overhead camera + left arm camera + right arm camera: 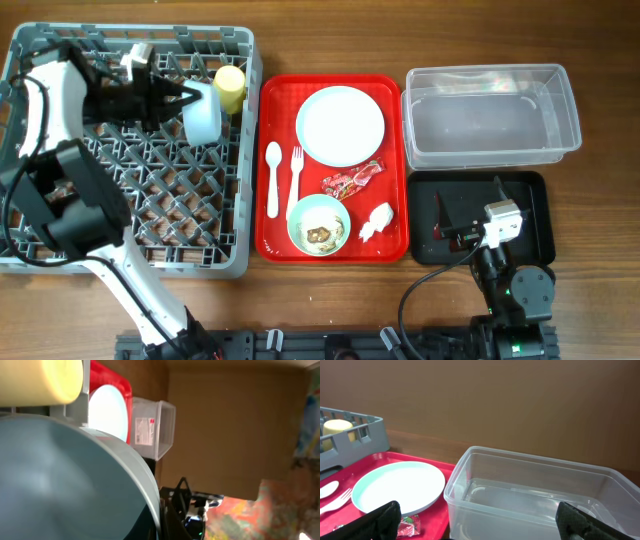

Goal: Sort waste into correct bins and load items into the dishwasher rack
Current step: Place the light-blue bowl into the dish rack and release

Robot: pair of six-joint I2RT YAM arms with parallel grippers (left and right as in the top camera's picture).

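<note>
The left hand (186, 100) is pressed shut, pinching the wall of a pale blue round plastic cup (203, 118) over the large grey pegged plastic rack (180, 268), just beside the small yellow cup (230, 88). The right hand (447, 226) is spread wide and empty over the shallow black tray (535, 195). The clear rectangular plastic tub (160, 425) carries a white sticker (143, 431) whose print is unreadable. The red printed snack wrapper (352, 181) lies on the red tray (395, 90); its writing is illegible.
</note>
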